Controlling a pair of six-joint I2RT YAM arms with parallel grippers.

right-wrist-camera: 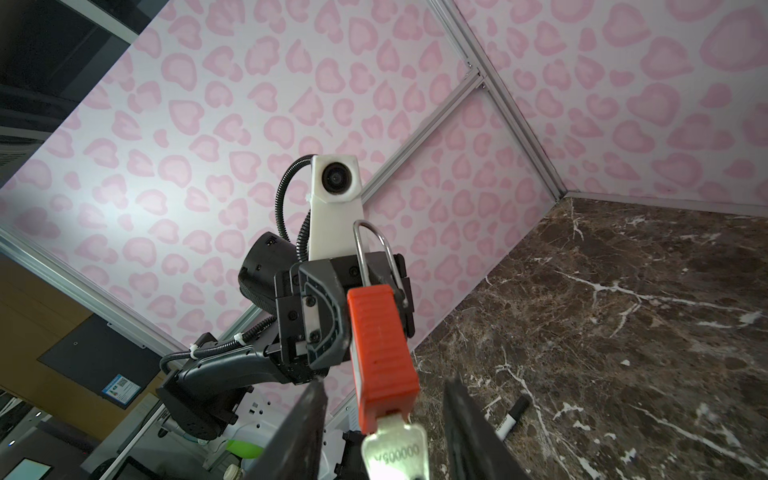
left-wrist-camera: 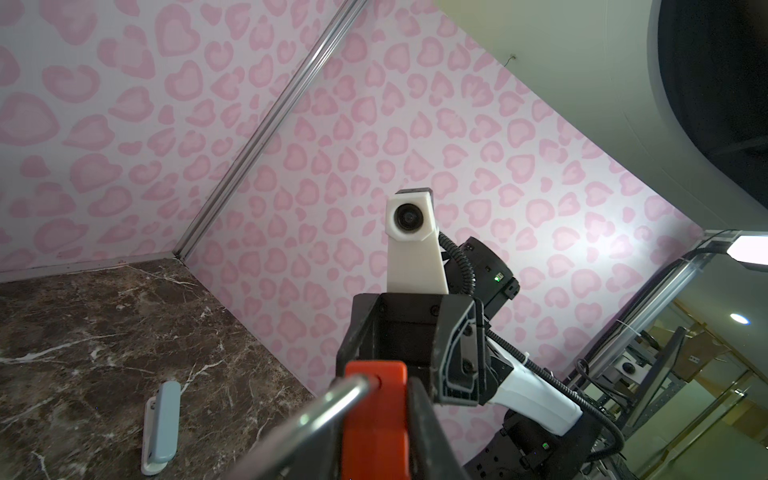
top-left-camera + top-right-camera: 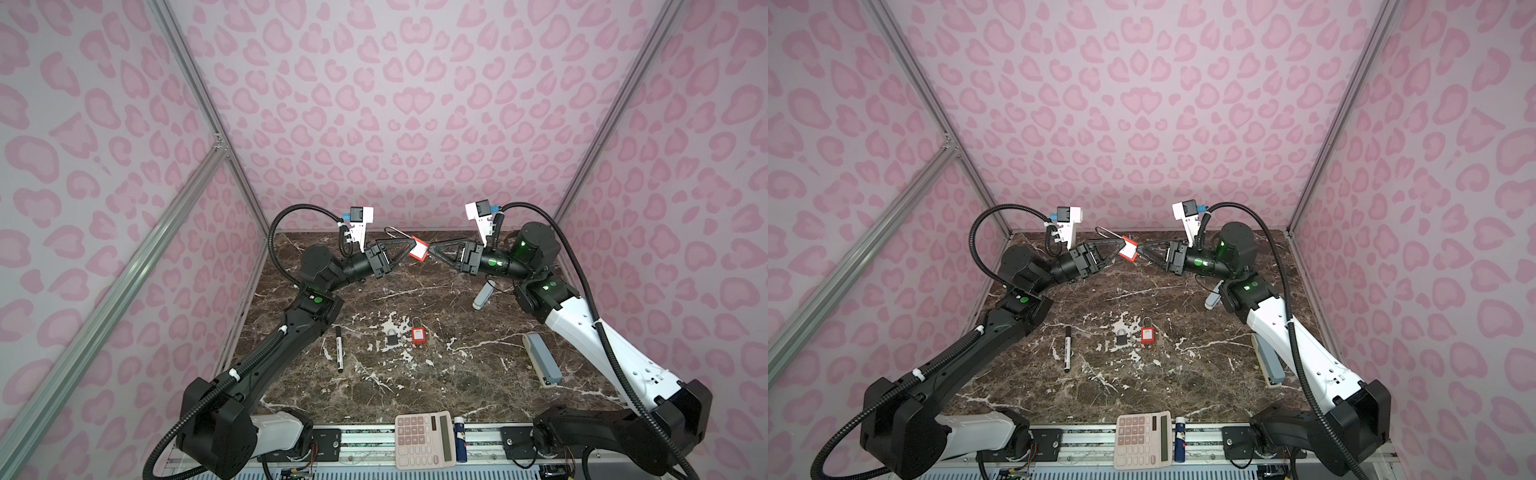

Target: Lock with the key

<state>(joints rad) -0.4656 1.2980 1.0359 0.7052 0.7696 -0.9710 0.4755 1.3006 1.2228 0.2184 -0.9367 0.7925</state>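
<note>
Counting one held padlock (image 3: 418, 248), two loose padlocks (image 3: 392, 337) (image 3: 417, 334)

We see soft, even light in both top views, brightest on the pink back wall (image 3: 382, 124) and falling off toward the picture corners. The foot of that wall and the rear edge of the marble table (image 3: 374, 399) lie in mild shade. The wide lens makes the side walls (image 3: 83, 208) splay outward. In the left wrist view a lamp (image 2: 748, 251) burns out to pure white and throws a bright patch on the wall next to it. The red padlock (image 2: 374, 419) and its shackle (image 2: 316, 411) sit too close and are out of focus. In the right wrist view the key (image 1: 395, 455) is blurred and glares pale.
</note>
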